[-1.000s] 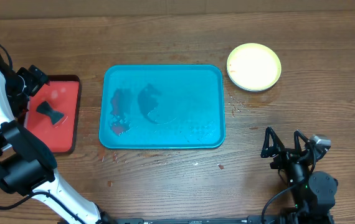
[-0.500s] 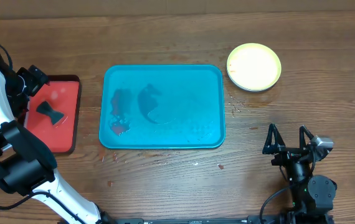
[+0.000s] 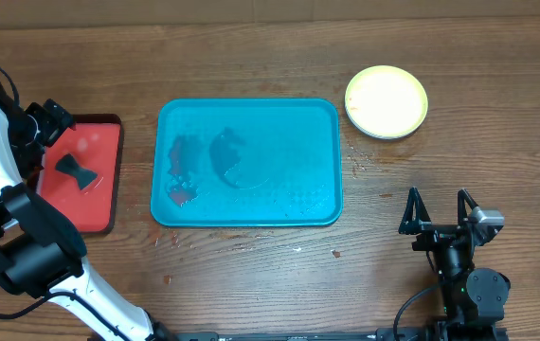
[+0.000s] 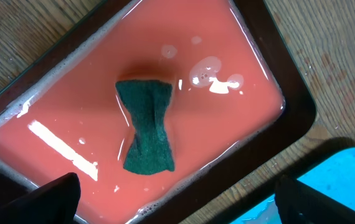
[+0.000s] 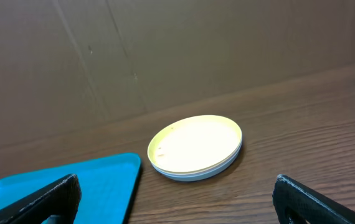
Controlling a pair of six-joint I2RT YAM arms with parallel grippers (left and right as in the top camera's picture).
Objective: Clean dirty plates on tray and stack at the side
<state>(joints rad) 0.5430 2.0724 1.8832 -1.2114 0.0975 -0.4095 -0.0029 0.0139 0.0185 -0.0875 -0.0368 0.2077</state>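
The plates [image 3: 387, 101] sit stacked on the wood to the right of the teal tray [image 3: 319, 121], yellow-green on top. In the right wrist view the stack [image 5: 196, 146] shows a white rim under the yellow-green plate; I cannot make out the light blue one. The tray holds dark wet marks and a red smear [image 3: 181, 194] at its left. My right gripper [image 3: 436, 214] is open and empty near the front right, with the stack ahead of its fingers [image 5: 177, 199]. My left gripper [image 3: 50, 121] is open [image 4: 177, 202] above the red tray.
A small red tray with a dark rim [image 3: 109, 204] lies at the left, filled with reddish liquid, with a dark green sponge [image 4: 146, 134] lying in it. Small red specks [image 3: 335, 253] dot the wood in front of the teal tray.
My right arm has barely moved; its gripper stays open. The left arm, plates and trays have not moved.
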